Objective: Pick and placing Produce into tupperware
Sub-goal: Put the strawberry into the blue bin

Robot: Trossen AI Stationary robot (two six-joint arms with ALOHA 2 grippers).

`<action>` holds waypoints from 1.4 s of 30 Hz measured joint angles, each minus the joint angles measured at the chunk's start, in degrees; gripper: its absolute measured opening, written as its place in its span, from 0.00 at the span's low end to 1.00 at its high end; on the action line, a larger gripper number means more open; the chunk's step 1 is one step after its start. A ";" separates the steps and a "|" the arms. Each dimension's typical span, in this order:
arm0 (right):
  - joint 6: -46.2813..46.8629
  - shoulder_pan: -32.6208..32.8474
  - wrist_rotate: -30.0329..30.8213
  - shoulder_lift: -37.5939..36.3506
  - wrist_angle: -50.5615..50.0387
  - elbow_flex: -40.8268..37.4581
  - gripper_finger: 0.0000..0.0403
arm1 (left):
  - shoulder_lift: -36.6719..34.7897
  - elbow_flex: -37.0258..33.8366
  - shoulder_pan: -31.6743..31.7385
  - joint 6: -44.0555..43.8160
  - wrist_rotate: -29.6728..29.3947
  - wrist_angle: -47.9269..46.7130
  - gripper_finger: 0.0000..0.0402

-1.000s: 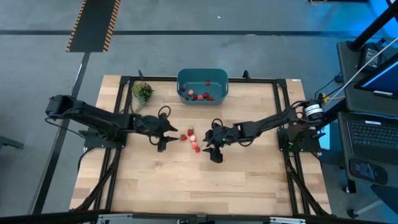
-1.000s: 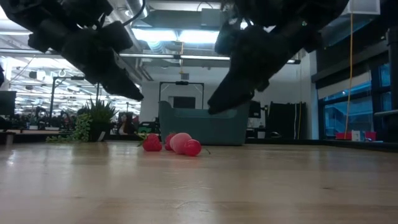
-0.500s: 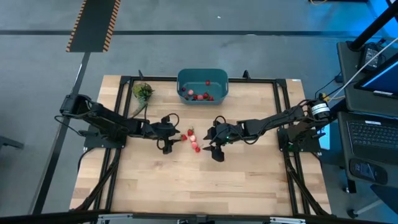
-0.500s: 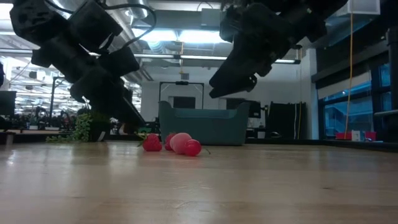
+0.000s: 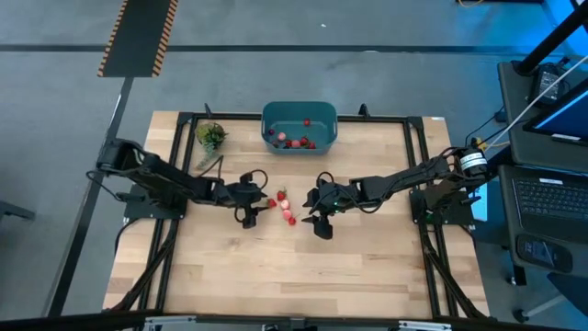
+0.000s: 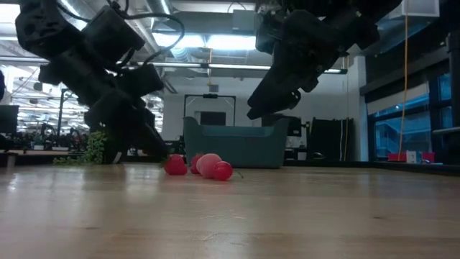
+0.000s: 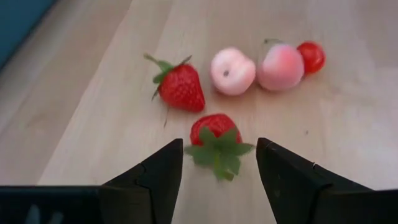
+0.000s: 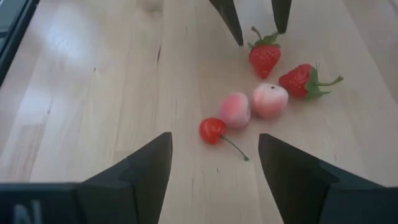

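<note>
Five loose pieces of produce (image 5: 283, 208) lie mid-table: two strawberries (image 7: 181, 88), two pink pieces (image 7: 232, 70) and a cherry (image 8: 211, 130). The teal tupperware (image 5: 299, 124) stands at the far edge with several red pieces (image 5: 294, 142) inside. My left gripper (image 7: 219, 155) is low at the table and open. Its fingers stand on either side of the nearer strawberry (image 7: 214, 132) without touching it. My right gripper (image 8: 214, 149) hovers open above the table on the right side of the produce (image 6: 208, 165), slanting down toward it.
A small green plant (image 5: 210, 135) stands at the far left, beside the tupperware. The black frame rails (image 5: 184, 118) run along the table's edges. Bare wood (image 5: 294, 276) stretches toward the near edge.
My left gripper has come down beside the produce. Its open fingers now flank one strawberry. The produce has not moved.
</note>
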 joint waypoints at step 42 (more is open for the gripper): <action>1.25 0.02 0.00 0.02 -0.61 0.00 0.60 | 9.29 0.03 0.52 1.66 -1.45 13.13 0.49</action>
